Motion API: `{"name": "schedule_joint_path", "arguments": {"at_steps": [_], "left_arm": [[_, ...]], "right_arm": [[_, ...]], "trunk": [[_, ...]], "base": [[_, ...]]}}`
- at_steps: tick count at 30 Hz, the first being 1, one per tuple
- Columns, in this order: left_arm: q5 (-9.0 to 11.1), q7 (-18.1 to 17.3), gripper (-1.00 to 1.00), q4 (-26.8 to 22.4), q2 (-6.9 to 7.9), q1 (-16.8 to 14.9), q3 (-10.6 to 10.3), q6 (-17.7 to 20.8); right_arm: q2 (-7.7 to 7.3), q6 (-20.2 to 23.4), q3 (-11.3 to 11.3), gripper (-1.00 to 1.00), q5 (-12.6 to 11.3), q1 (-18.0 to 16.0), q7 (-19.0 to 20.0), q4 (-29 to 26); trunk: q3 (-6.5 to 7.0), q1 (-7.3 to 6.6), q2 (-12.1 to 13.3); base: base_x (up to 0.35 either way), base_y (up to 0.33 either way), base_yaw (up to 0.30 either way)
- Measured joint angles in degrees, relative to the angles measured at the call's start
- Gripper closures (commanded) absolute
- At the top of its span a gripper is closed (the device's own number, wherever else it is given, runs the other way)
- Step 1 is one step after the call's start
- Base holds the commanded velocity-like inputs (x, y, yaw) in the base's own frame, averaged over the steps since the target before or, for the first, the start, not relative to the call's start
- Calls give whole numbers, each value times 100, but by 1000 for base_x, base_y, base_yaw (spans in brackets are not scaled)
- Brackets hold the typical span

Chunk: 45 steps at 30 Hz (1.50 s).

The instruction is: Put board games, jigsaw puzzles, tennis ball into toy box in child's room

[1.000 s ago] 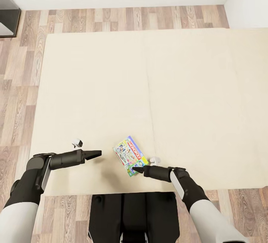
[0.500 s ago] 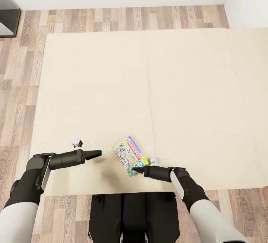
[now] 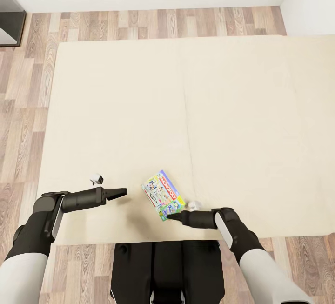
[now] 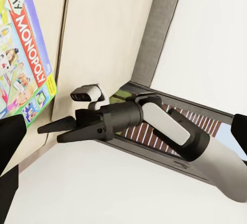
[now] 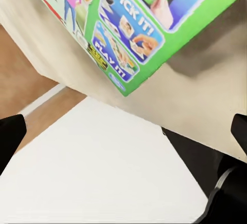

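We see the bed (image 3: pixel 139 108), cream mattress split by a central seam, on the wood-plank floor (image 3: pixel 18 108). One board game (image 3: pixel 162 194) lies flat just left of that seam, seemingly near the mattress's front edge.

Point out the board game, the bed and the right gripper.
board game (image 3: pixel 162 194), head view, middle of its printed cover.
bed (image 3: pixel 139 108), head view, bare cream mattress left of the seam.
right gripper (image 3: pixel 170 217), head view, fingertips at the box's near corner.
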Motion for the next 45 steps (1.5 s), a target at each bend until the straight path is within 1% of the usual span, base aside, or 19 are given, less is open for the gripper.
{"name": "schedule_joint_path", "arguments": {"at_steps": [3,6,9,13,18,21,22,25,26,27,28,29,30,33,35,37,42,44,45], "left_arm": [[-2,0,-100,0,0,-1,0,-1],[-3,0,-100,0,0,0,0,-2],[-3,0,-100,0,0,1,0,-3],[-4,0,-100,0,0,1,0,-5],[-4,0,-100,0,1,-1,2,-5],[-4,0,-100,0,5,-1,6,-5],[-4,0,-100,0,6,0,7,-5],[-4,0,-100,0,8,-2,8,-3],[-4,0,-100,0,8,-1,8,-4],[-4,0,-100,0,8,0,8,-3],[-4,0,-100,0,8,0,10,0],[-2,0,-100,0,8,0,12,0],[0,0,-100,0,10,1,16,1],[3,0,-100,0,14,-1,34,3],[7,0,-100,0,16,-2,39,3],[9,0,-100,0,18,-3,42,3],[5,0,-100,0,25,-1,44,3],[5,0,-100,-2,27,2,45,5],[5,0,-100,-4,28,4,46,6]], "right_arm": [[-8,130,0,-100,-6,0,10,-134],[-14,299,-1,-100,-22,3,17,-575],[-18,722,-6,-100,-21,17,21,-1134],[-17,1215,-10,-100,-4,208,16,-1909],[-15,1402,-21,-100,-3,310,0,-2357],[3,1379,-28,-100,8,325,-50,-2428],[23,1361,-37,-100,7,326,-136,-2424],[67,1282,-47,-100,5,331,-654,-2420],[79,1254,-46,-100,7,335,-956,-2418],[84,1242,-45,-100,1,333,-1124,-2418],[90,1213,-45,-100,-26,320,-1446,-2417],[92,1191,-45,-100,-48,312,-1606,-2415],[95,1124,-46,-100,-72,294,-1870,-2412],[99,899,-48,-100,-112,236,-2295,-2406],[104,787,-44,-100,-112,157,-2404,-2367],[108,648,-39,-100,-120,46,-2470,-2199],[110,258,-29,-100,-103,-163,-2505,-1765],[115,158,-27,-100,0,-201,-2517,-1639],[130,114,-24,-100,108,-214,-2536,-1607]], "trunk": [[0,0,0],[0,0,0],[0,0,0],[0,0,0],[0,0,0],[0,0,0],[0,0,0],[0,0,0],[0,0,0],[0,0,0],[0,0,0],[0,0,0],[0,0,0],[0,0,0],[0,0,0],[0,0,0],[0,0,0],[1,-3,-2],[1,-4,-3]], "base": [[0,0,0],[0,0,0],[0,0,0],[0,0,0],[0,0,0],[0,0,0],[0,0,0],[0,0,0],[0,0,0],[0,0,0],[0,0,0],[0,0,0],[0,0,0],[0,0,0],[0,0,0],[0,0,0],[0,0,0],[0,0,0],[0,0,0]]}}
